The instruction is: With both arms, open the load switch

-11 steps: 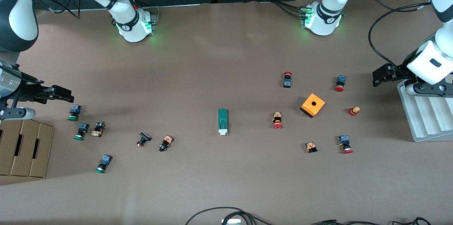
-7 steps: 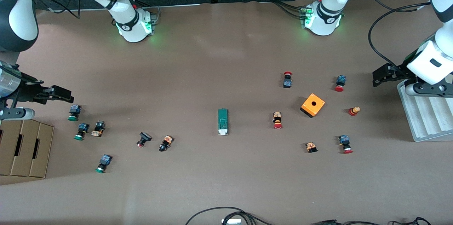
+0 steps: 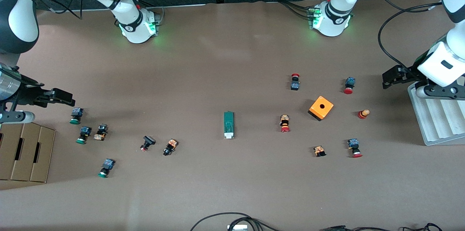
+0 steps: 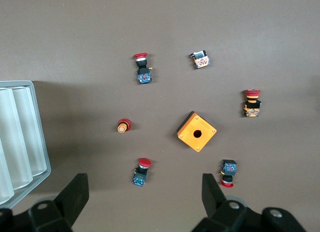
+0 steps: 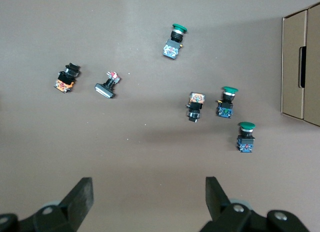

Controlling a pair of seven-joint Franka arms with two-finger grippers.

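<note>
Your load switch [image 3: 228, 125] lies flat near the middle of the worktop [image 3: 225, 60], its white end toward the front camera, with bare brown surface all round it and nothing touching it. The widest open room is the stretch between the switch and the two arm bases.

Toward the right arm's end, you have green-capped buttons [image 3: 76, 115] and other small push buttons scattered loosely, and a cardboard box [image 3: 25, 151] sits at the worktop's edge. The right pincer [image 3: 60, 96] hangs over the worktop at that edge, just by the nearest green button, its fingers [image 5: 80, 197] spread wide and holding nothing. It is well apart from the switch.

Toward the left arm's end, an orange cube [image 3: 321, 108] with a hole stands among red-capped buttons [image 3: 348, 85], each apart from the others. A grey ribbed tray [image 3: 436, 122] lies at that edge. The left pincer [image 3: 394, 76] hangs beside the tray's corner, fingers [image 4: 75, 194] also wide apart and empty, equally well away from the switch, with the cube and buttons lying between them.

Cables [image 3: 232, 220] trail along the edge nearest the front camera.
</note>
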